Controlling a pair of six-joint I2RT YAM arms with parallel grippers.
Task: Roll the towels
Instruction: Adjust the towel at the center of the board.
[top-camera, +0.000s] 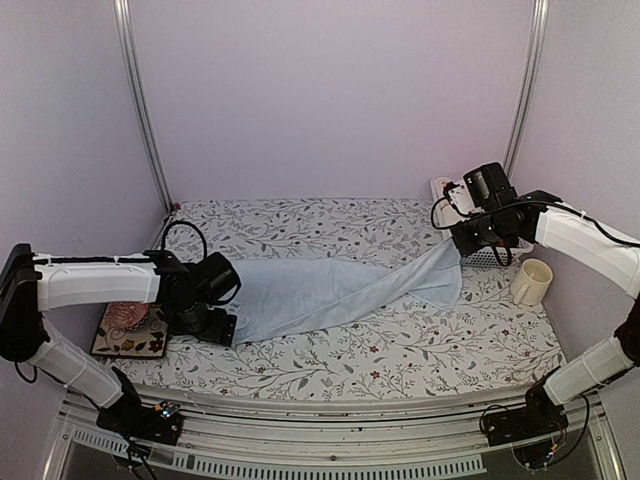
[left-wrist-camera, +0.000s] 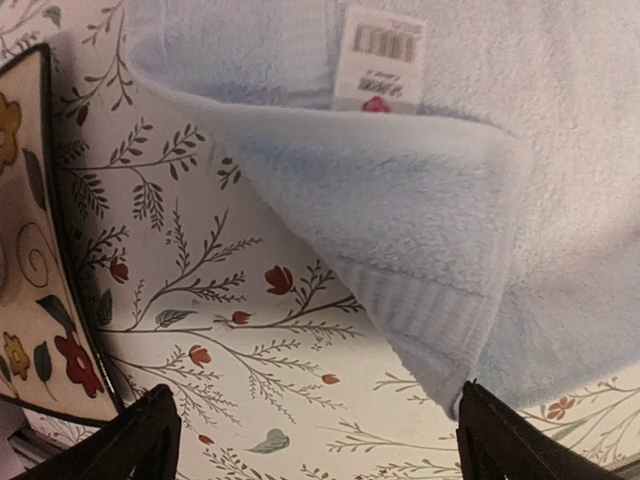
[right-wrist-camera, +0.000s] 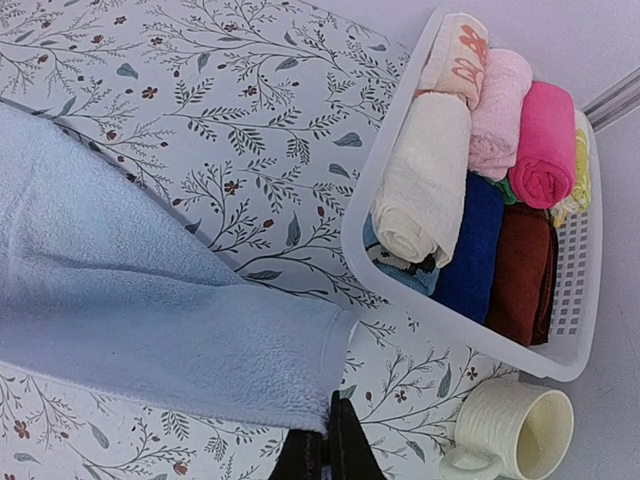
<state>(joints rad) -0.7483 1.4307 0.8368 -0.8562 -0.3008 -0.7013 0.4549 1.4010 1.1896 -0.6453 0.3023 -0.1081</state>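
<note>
Above floral table (top-camera: 400, 350), outstretched right gripper (right-wrist-camera: 325, 452) pinches blue towel (right-wrist-camera: 150, 330).

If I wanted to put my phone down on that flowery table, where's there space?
Two bare strips: one between the light blue towel and the back wall, one between it and the table front edge. Crowded: the far right corner with basket and mug, and the left by the patterned tile.
</note>
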